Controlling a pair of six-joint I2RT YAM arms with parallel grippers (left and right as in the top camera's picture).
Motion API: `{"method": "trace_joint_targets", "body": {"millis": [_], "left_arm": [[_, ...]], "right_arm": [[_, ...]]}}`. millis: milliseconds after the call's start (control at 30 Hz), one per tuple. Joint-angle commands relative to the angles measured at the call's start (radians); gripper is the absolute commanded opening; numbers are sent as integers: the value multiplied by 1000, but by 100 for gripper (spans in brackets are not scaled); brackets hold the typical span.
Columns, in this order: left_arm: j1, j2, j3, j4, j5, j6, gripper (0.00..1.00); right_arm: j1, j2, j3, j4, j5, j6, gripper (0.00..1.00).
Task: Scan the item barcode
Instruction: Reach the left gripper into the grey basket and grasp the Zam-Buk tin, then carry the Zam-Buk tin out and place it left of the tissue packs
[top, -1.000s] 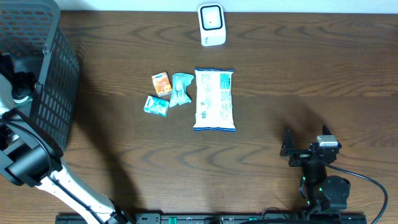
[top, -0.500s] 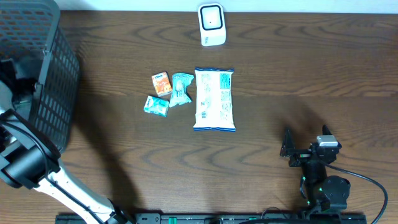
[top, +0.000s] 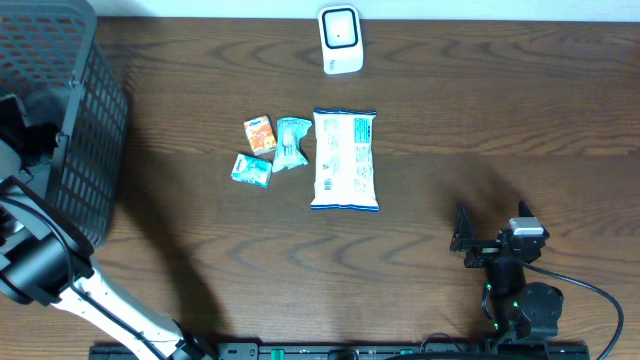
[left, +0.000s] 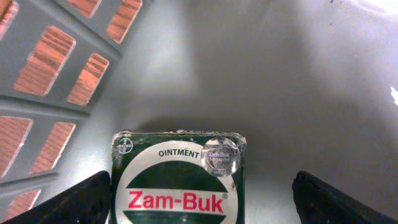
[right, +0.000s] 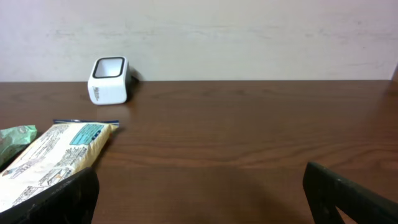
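At the near edge of a dark wooden table (top: 500, 120), on the right side, the right gripper (top: 461, 232) is held raised with its jaws spread wide and nothing between them. Its wrist camera looks across bare wood between the two dark fingers (right: 59, 199).

In the middle of the table lies a group of small goods. A long white and blue snack packet (top: 345, 160) lies flat, running near to far. Just to its left is a crumpled teal sachet (top: 291, 142). Left again are a small orange box (top: 260, 134) and, nearer than it, a small teal box (top: 251, 170). None of these is touched by either arm.

At the far edge, in line with the snack packet and well apart from it, a white barcode scanner (top: 340, 40) stands upright.

On the left side, a dark mesh basket (top: 95, 150) fills the far left corner, and the left arm reaches into it. The left gripper (left: 200, 196) is inside, jaws wide apart. Between them, on the grey basket floor, lies a green ointment box (left: 177, 180) labelled Zam-Buk, with a round silver sticker on its top. The left finger sits just beside the box's edge; a clear gap separates the box from the right finger, so the box is not gripped.
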Motion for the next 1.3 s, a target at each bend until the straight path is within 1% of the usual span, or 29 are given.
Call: {"method": "trace_joint_targets", "body": {"millis": [0, 67, 100, 133, 233, 267, 300, 333, 367, 467, 567, 667, 800, 867, 933, 967, 1100, 1133, 1200, 1233, 1267], "left_arm": [[2, 66, -10, 0, 29, -9, 91], [3, 71, -10, 1, 29, -9, 91], [3, 71, -10, 4, 30, -10, 87], [3, 70, -9, 5, 30, -10, 80], [3, 68, -8, 5, 31, -25, 71], [3, 64, -7, 8, 31, -34, 70], [3, 55, -7, 16, 31, -56, 68], [3, 42, -7, 25, 31, -82, 64], [3, 23, -7, 36, 31, -110, 63], [2, -37, -7, 57, 52, -177, 63], [2, -135, -7, 83, 149, -227, 63], [2, -241, -7, 120, 225, -303, 63], [0, -394, -7, 212, 382, -450, 63], [-6, -480, -7, 278, 480, -559, 63], [-24, -554, -7, 308, 541, -630, 63], [-37, -578, -7, 309, 549, -645, 63], [-149, -659, -7, 274, 573, -654, 63], [-204, -671, -7, 241, 573, -644, 63], [-294, -673, -7, 158, 572, -592, 63], [-373, -664, -8, 48, 540, -512, 63], [-423, -657, -8, -30, 492, -460, 63]], "right_arm": [[-8, -3, -2, -3, 4, -1, 99], [-8, -3, -2, -3, 4, -1, 99], [-8, -3, -2, -3, 4, -1, 99], [-8, -3, -2, -3, 4, -1, 99], [-8, -3, -2, -3, 4, -1, 99], [-8, -3, -2, -3, 4, -1, 99], [-8, -3, -2, -3, 4, -1, 99], [-8, -3, -2, -3, 4, -1, 99], [-8, -3, -2, -3, 4, -1, 99], [-8, -3, -2, -3, 4, -1, 99], [-8, -3, -2, -3, 4, -1, 99], [-8, -3, -2, -3, 4, -1, 99], [-8, -3, -2, -3, 4, -1, 99], [-8, -3, -2, -3, 4, -1, 99], [-8, -3, -2, -3, 4, -1, 99], [-8, -3, -2, -3, 4, -1, 99], [-8, -3, -2, -3, 4, -1, 99], [-8, -3, -2, -3, 4, -1, 99], [-8, -3, -2, -3, 4, -1, 99], [-8, -3, -2, -3, 4, -1, 99], [-8, -3, -2, -3, 4, -1, 99]]}}
